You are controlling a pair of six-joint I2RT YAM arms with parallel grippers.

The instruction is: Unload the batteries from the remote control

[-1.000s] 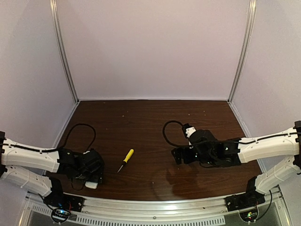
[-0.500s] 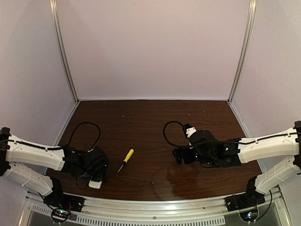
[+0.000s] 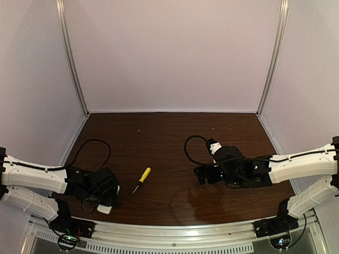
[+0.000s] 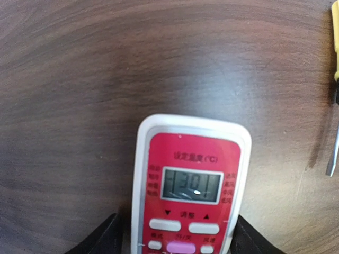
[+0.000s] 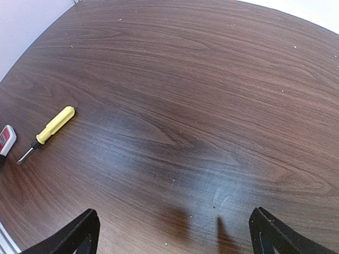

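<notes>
The remote [image 4: 190,185] lies flat on the table [image 4: 79,79], face up, at the bottom middle of the left wrist view. It sits between the two dark fingers [image 4: 100,241] of the left gripper [image 4: 177,239]. The jaws straddle its lower end, but whether they press its sides cannot be told.

It is a white bar with rounded corners. Its face is red, with a grey display reading 30, white buttons and one pink button at the frame's bottom edge. Its back is hidden against the wood.

The top view shows only a white sliver of the remote [image 3: 104,209] under the gripper at lower left, with a screwdriver [image 3: 142,179] nearby towards the centre. The right gripper [image 5: 175,238] hangs wide open over bare wood, and its view catches the remote's corner [image 5: 5,138] at the left edge.
</notes>
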